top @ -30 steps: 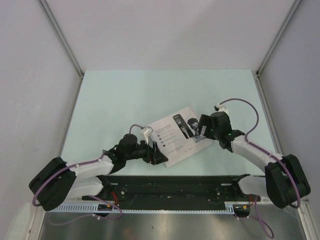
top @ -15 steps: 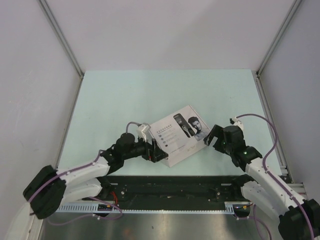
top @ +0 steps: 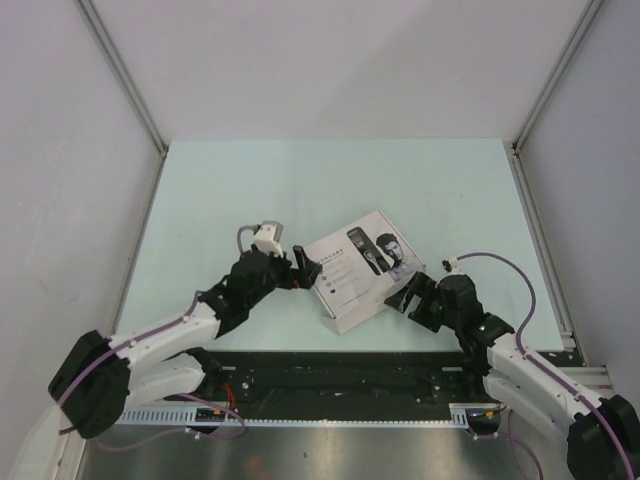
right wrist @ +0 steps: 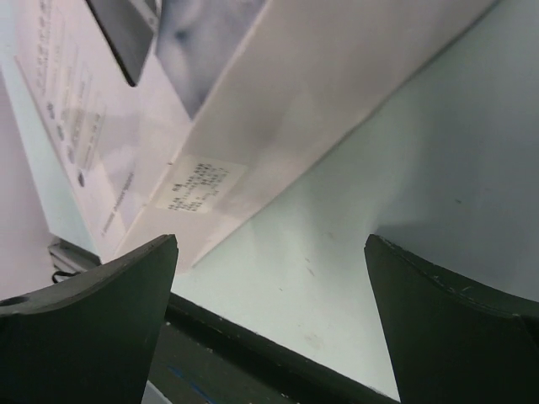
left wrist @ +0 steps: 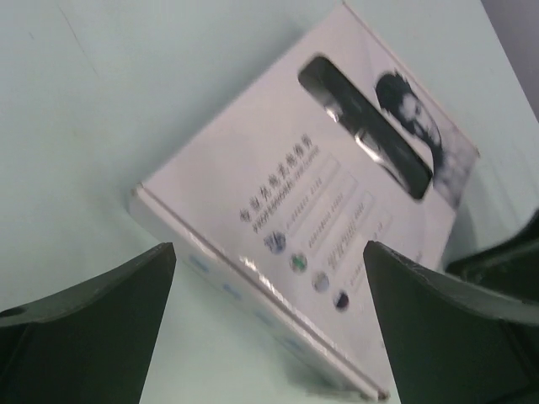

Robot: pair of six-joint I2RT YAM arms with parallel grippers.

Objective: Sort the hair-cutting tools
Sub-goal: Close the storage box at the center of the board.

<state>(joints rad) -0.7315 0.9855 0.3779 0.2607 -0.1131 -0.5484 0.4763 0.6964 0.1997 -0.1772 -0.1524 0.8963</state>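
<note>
My left gripper (top: 308,266) and right gripper (top: 409,296) are spread wide, flanking the closed white box (top: 362,270) on the counter (top: 300,190) and holding nothing. No hair-cutting tools show; I judge they're inside. The lid looks light and slick, so I'd lift it by an edge.

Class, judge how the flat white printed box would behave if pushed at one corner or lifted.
The box lies flat on the table, so it would probably slide or pivot rather than tip. Its crisp edges suggest stiff card. The sheen along its edge hints it may be slippery.
</note>
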